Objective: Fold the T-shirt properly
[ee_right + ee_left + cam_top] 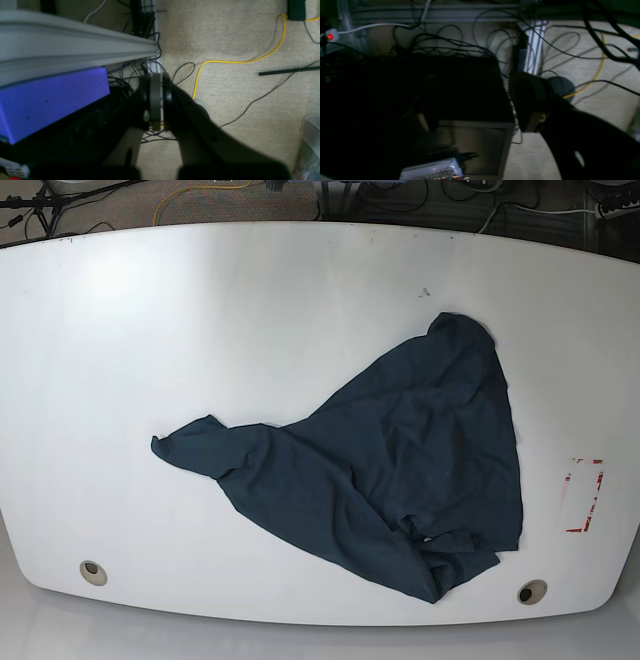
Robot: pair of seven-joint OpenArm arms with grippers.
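Observation:
The dark navy T-shirt (400,470) lies crumpled and unfolded on the white table (150,310), right of centre. One part stretches left to a point, and a bunched edge lies near the front. Neither gripper shows in the base view. In the left wrist view my left gripper (480,112) hangs over the floor off the table, its jaws wide apart and empty. In the right wrist view my right gripper (155,100) is also off the table above the carpet, its fingers closed together and holding nothing.
A red rectangle mark (583,495) is on the table's right side. Round holes (92,571) sit near the front corners. Below the arms are a dark box (460,95), tangled cables (450,42), an aluminium frame (75,47) and a yellow cable (225,62).

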